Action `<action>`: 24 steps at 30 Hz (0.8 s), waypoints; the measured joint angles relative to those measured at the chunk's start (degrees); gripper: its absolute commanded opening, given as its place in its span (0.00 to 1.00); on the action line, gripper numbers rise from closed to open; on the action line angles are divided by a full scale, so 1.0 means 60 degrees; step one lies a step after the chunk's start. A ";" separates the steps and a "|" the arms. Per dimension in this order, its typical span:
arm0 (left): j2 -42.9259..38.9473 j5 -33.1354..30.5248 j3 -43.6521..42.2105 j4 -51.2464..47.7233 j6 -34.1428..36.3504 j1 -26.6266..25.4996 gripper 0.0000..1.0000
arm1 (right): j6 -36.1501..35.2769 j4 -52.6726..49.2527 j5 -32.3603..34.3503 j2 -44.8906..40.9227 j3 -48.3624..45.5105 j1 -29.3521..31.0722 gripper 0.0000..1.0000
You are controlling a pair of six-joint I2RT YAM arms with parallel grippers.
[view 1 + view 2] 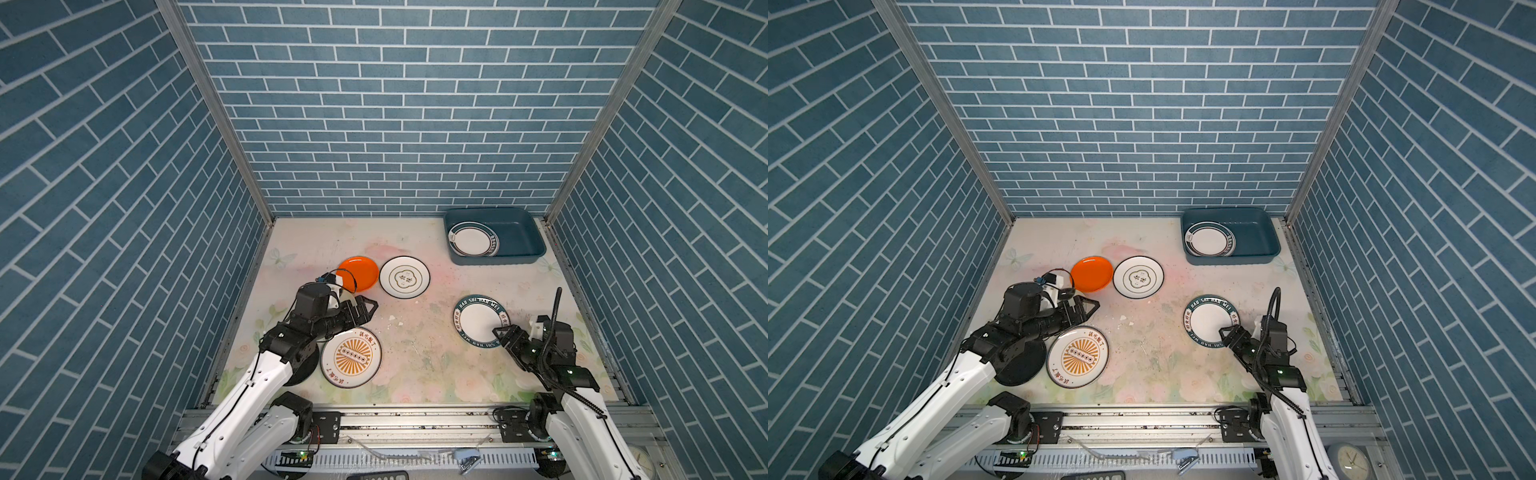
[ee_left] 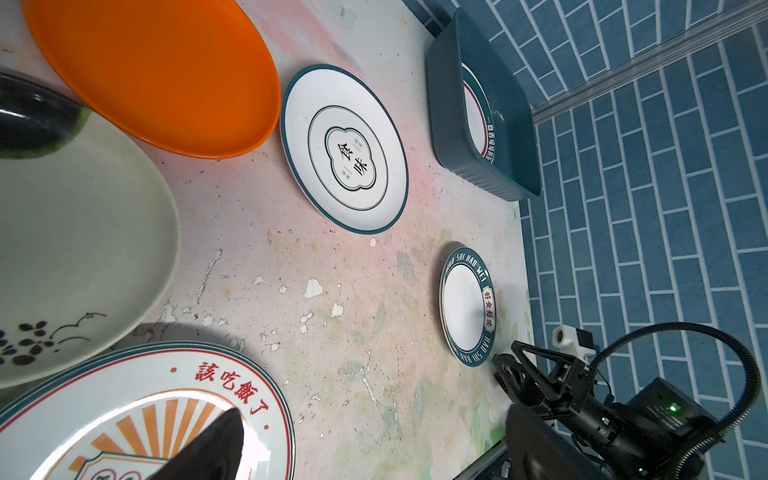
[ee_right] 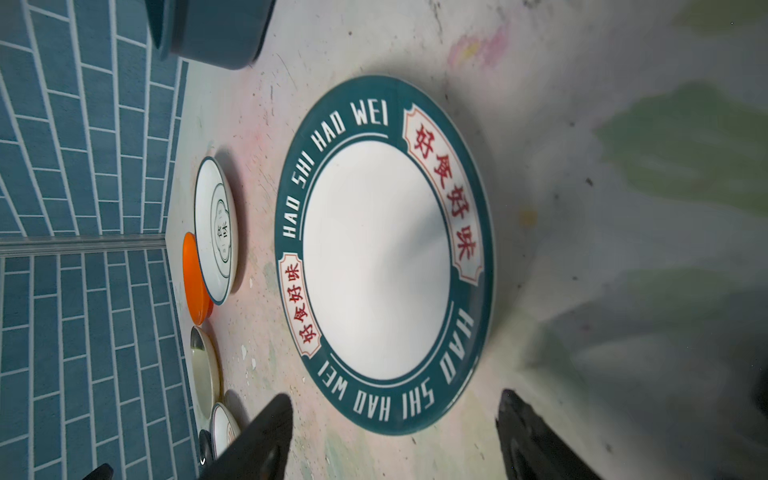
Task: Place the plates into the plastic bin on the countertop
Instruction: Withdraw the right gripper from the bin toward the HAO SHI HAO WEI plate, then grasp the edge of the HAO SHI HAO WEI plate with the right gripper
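Note:
The teal plastic bin [image 1: 498, 261] stands at the countertop's [image 1: 415, 345] back right with a teal-rimmed plate [image 1: 473, 239] inside. My right gripper [image 3: 394, 409] is open, its fingers either side of the near rim of the "HAO SHI HAO WEI" plate [image 3: 376, 266], which lies flat. My left gripper [image 1: 368, 311] is open and holds nothing. It hovers near a cream plate [image 2: 83, 249], between the orange plate [image 1: 359, 272] and the sunburst plate [image 1: 351, 357]. Beside the orange one lies a white plate with a centre emblem [image 1: 404, 276]. A black plate [image 1: 1021, 365] is partly hidden under the left arm.
Blue brick walls close in the left, back and right sides. A metal rail [image 1: 415, 419] runs along the front edge, with a stapler [image 1: 467, 461] and a remote [image 1: 382, 476] beyond it. A clock [image 1: 1350, 461] lies at the front right. Small white chips [image 1: 395, 320] dot the counter's middle.

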 measured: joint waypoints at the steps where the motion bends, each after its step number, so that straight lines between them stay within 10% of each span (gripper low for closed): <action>1: -0.0025 0.0007 -0.0036 0.0029 -0.0033 0.0000 0.99 | 0.0055 0.0124 -0.0036 0.0066 -0.0051 0.0000 0.77; 24: -0.0066 0.0069 -0.0284 0.0310 -0.0437 0.0000 0.99 | 0.0193 0.1745 0.0863 0.1621 -0.0219 0.0000 0.58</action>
